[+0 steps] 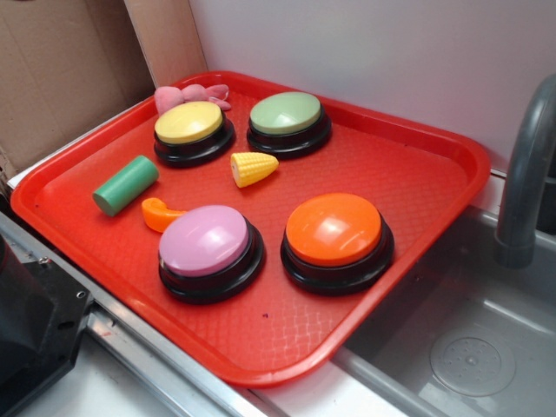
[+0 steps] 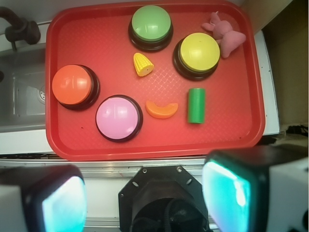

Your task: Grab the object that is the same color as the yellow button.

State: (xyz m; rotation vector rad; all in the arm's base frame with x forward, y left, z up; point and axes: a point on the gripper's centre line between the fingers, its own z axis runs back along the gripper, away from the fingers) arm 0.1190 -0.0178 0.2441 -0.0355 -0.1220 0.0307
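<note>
On the red tray (image 2: pixel 72 145): toy corn piece (image 2: pixel 143 64) is lying between the yellow button (image 2: pixel 199 52) and green button (image 2: pixel 151 23).
Direction from gripper (image 2: pixel 145 193): corn is sitting at 12 o'clock in the wrist view, well apart, past the orange curved piece (image 2: pixel 161 109).
Long axis: corn is pointing roughly 11 to 5 o'clock, tip toward 11.
Gripper state: fingers are standing spread wide, holding nothing.
Next: judging, reaching forward and turning to close across the corn's width.

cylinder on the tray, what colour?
Green cylinder; clearest in the wrist view.
</note>
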